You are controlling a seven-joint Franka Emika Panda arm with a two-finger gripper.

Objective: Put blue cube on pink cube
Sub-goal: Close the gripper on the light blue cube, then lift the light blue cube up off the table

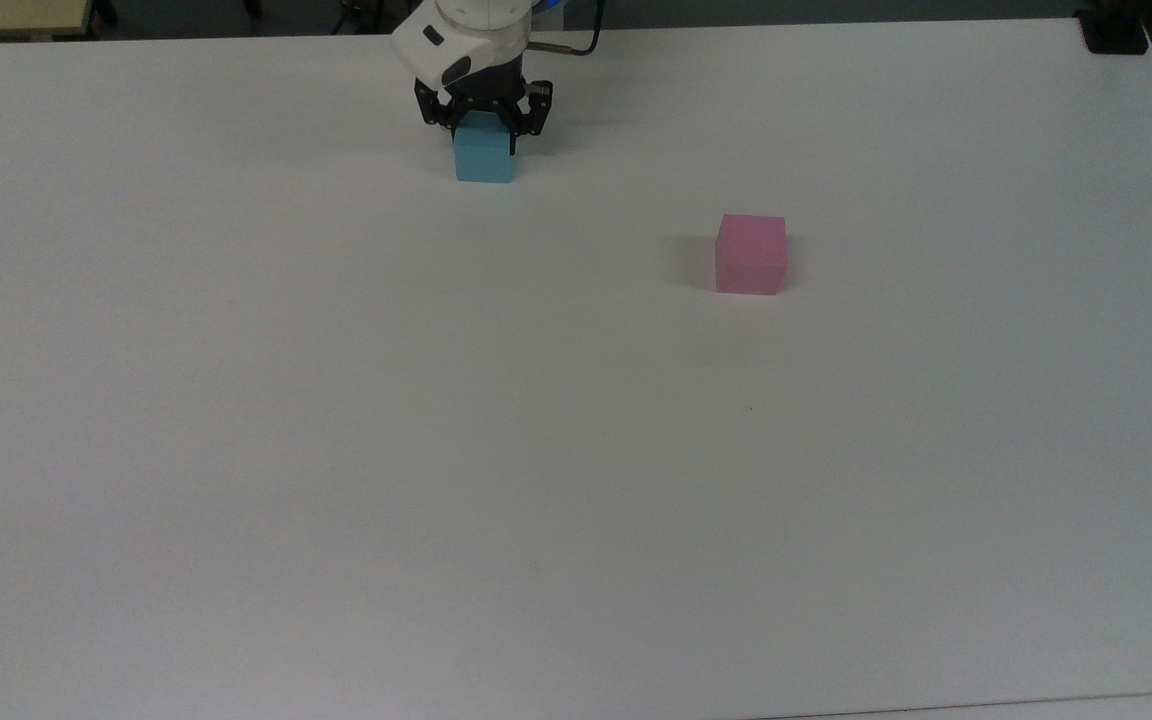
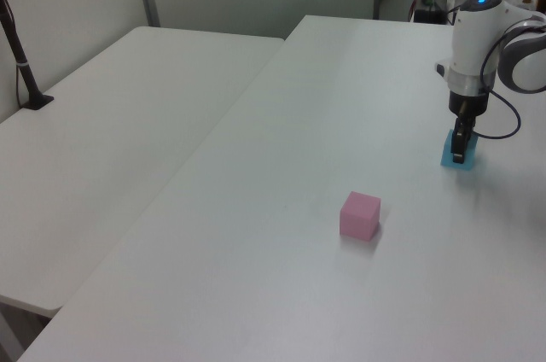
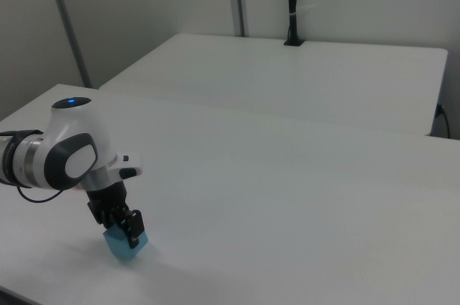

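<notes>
The tool (image 1: 483,128) is down over the blue cube (image 1: 484,162) at the far edge of the counter (image 1: 576,450), fingers closed in on its sides. The cube's sitting on the counter. The pink cube (image 1: 751,254) is well apart, off to the top view's right.
</notes>
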